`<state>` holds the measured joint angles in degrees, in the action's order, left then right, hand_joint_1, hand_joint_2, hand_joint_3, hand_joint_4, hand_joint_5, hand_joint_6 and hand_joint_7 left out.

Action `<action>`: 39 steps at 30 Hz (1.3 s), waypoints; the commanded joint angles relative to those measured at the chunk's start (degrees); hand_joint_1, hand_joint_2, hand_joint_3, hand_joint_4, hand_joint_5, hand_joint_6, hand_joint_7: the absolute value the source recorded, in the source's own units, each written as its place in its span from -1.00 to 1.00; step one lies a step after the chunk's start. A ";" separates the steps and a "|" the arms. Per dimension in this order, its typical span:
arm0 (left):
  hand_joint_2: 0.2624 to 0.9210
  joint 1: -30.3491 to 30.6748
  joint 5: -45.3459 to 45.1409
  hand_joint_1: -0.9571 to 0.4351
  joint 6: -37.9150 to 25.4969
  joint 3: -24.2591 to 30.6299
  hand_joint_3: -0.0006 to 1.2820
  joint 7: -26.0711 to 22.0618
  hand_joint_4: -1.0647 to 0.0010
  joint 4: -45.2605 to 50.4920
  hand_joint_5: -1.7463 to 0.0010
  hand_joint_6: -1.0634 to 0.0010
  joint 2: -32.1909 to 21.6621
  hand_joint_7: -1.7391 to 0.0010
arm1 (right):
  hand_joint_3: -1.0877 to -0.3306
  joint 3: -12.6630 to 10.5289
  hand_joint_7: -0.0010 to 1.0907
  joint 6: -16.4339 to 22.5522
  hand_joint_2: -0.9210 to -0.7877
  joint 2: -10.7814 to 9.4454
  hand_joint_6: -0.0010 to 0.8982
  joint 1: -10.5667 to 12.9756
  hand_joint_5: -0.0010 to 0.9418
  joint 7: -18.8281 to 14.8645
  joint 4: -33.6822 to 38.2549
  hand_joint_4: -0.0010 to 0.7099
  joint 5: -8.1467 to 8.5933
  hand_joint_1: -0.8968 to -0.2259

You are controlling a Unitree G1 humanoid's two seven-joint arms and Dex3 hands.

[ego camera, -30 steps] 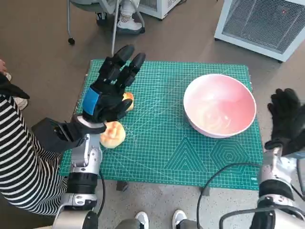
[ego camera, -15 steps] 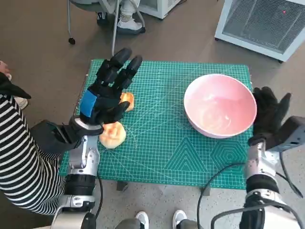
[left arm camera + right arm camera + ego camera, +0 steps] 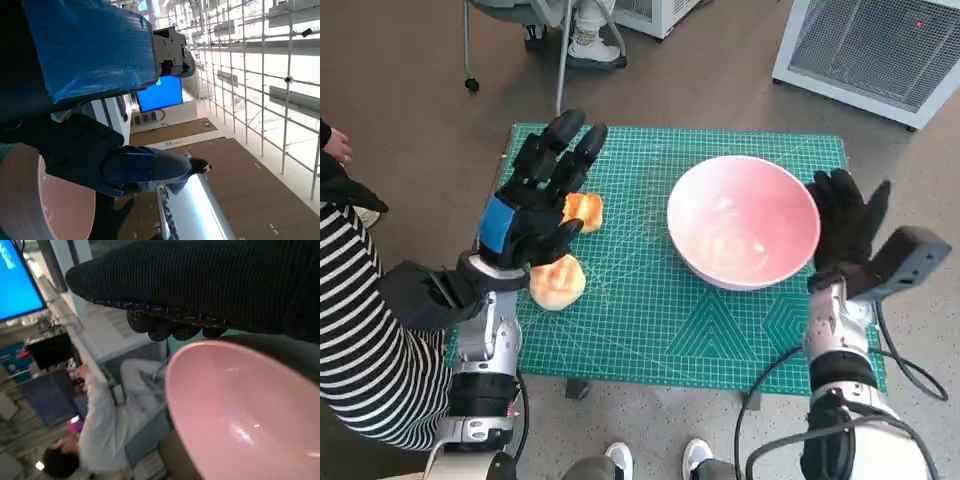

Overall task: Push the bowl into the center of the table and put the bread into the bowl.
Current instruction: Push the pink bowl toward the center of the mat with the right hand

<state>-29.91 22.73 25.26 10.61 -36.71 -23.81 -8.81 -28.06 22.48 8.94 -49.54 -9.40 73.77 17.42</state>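
Pink bowl (image 3: 744,221) | right hand (image 3: 847,222) against rim | mat (image 3: 650,300) centre bare

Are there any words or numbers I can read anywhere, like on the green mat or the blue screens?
None can be read.
Green gridded cutting mat: only printed lines and shapes, any numbers too small.
Bright blue screen: a white mark, too blurred.
Pale pink bowl, blue-taped left hand, black-gloved right hand: no text.

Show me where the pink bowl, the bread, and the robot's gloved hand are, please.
pink bowl (image 3: 743,222), head view, on its inner bottom.
bread roll (image 3: 557,283), head view, on its rounded top; a second piece (image 3: 584,208) lies beyond it.
right hand (image 3: 845,222), head view, on the glove's back, beside the bowl's rim.
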 commanded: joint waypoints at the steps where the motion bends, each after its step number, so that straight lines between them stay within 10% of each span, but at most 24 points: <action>1: 1.00 1.41 -0.26 -0.57 0.62 0.36 -0.47 0.50 0.70 1.56 0.98 1.00 -0.56 0.51 | -0.32 -0.82 -0.52 -1.64 -1.00 -1.90 -0.73 -0.62 -0.98 -0.74 0.96 -0.68 1.15 -0.26; 23: 1.00 4.12 -0.78 -0.58 0.27 0.03 -0.49 2.58 0.68 3.99 0.99 0.97 -0.53 0.51 | -0.33 -1.58 -0.59 -4.69 -1.00 -7.27 -0.69 -3.90 -1.00 -0.02 1.64 -0.76 1.38 -0.20; 39: 1.00 4.39 -1.43 -0.59 0.56 -0.86 -0.49 3.98 0.68 3.91 0.99 0.95 -0.20 0.53 | -0.36 1.70 -0.65 0.12 -1.00 -3.17 -0.72 -2.61 -0.99 -2.97 -0.94 -0.77 -1.68 -0.25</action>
<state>-25.60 22.07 25.25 9.94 -33.03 -20.83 -9.00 -27.63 20.78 4.42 -53.54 -11.40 73.55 17.42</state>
